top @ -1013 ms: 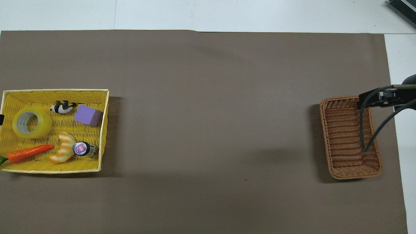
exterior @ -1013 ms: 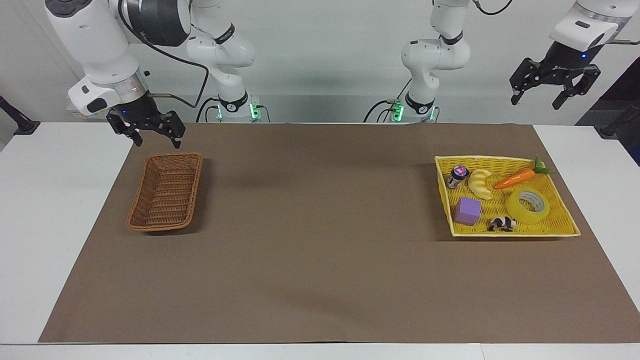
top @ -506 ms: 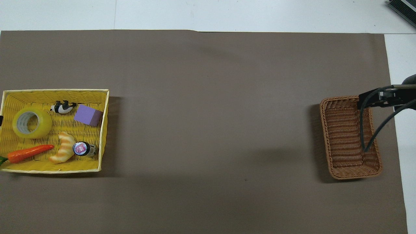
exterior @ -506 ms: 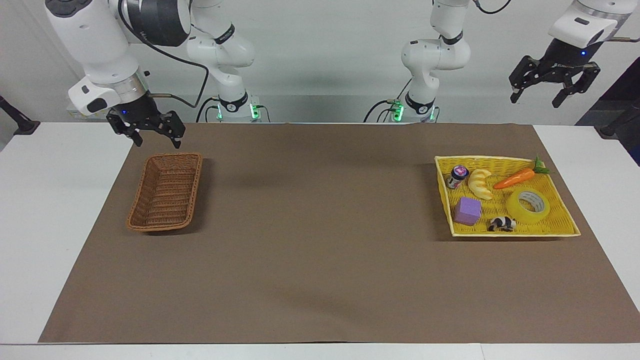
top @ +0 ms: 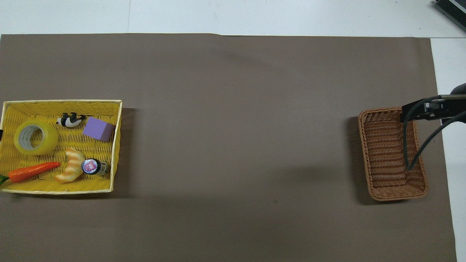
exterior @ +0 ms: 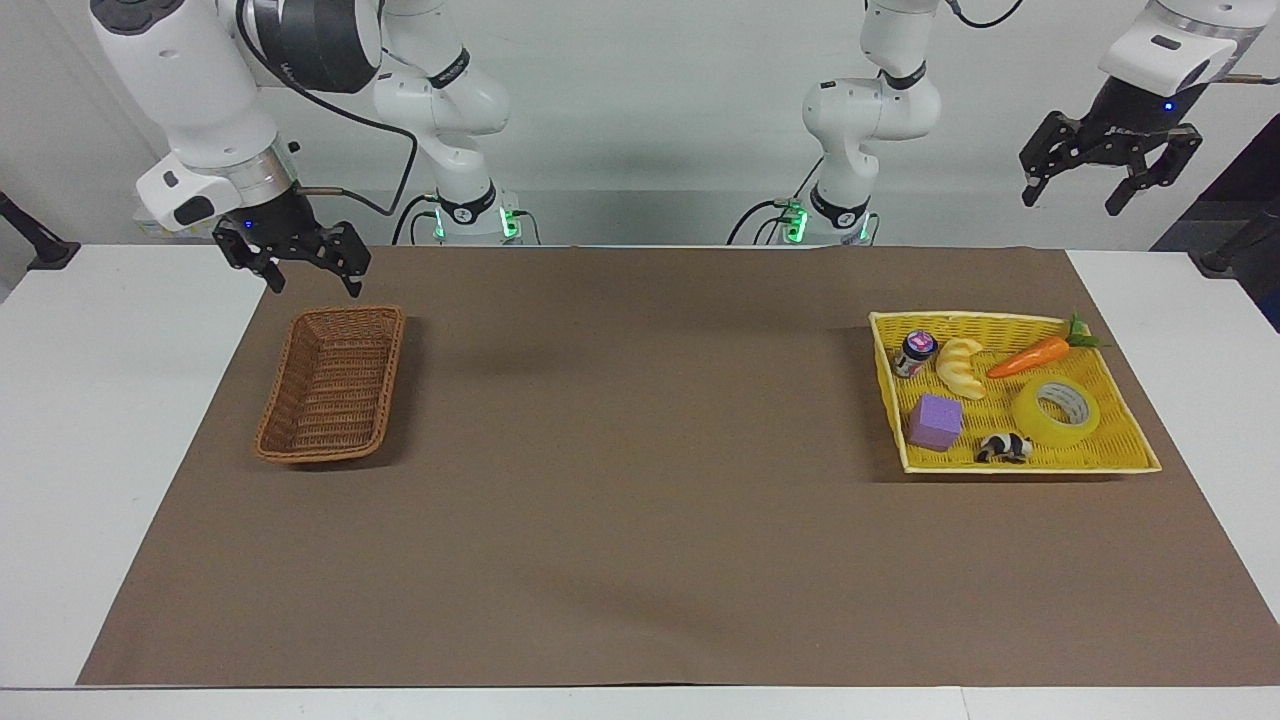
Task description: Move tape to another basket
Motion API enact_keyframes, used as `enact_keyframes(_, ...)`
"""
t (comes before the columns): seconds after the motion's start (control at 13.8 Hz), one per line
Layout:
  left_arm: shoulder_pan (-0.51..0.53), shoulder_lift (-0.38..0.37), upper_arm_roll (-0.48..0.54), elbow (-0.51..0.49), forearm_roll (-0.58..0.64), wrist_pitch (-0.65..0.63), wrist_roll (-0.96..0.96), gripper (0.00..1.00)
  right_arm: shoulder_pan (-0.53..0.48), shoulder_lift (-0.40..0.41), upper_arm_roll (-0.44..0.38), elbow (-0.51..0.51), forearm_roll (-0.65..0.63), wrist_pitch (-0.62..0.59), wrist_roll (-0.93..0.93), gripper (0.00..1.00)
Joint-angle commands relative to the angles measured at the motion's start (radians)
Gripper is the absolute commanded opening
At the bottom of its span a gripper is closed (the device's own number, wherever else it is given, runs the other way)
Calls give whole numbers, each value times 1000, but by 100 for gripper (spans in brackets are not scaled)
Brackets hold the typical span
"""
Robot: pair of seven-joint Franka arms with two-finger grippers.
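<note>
The tape [exterior: 1056, 411], a yellow roll with a white core, lies flat in the yellow woven tray [exterior: 1000, 318] at the left arm's end of the table; the overhead view shows the tape [top: 35, 137] in that tray [top: 62, 102] too. The brown wicker basket [exterior: 332, 385] stands with nothing in it at the right arm's end. My left gripper [exterior: 1070, 205] hangs open, high up and off the tray's outer side, holding nothing. My right gripper [exterior: 315, 288] is open high above the basket.
The tray also holds a purple cube [exterior: 936, 421], a carrot [exterior: 1030, 356], a croissant [exterior: 961, 367], a small jar [exterior: 914, 353] and a black-and-white figure [exterior: 1004, 447]. A brown mat [exterior: 640, 500] covers the table. The right arm's cable [top: 407, 145] crosses over the basket [top: 382, 153].
The left gripper has not moved. The right gripper, tape and basket have not moved.
</note>
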Motion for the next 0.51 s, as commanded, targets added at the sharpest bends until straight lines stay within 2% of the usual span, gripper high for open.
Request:
enact_keyframes(0.0, -11, -18, 12, -10, 17, -8, 0, 100, -5, -4, 5, -1, -3, 1, -20, 100)
enact_keyframes(0.43, -9, -18, 15, -12, 16, -3, 3, 100, -5, -4, 5, -1, -3, 1, -20, 100)
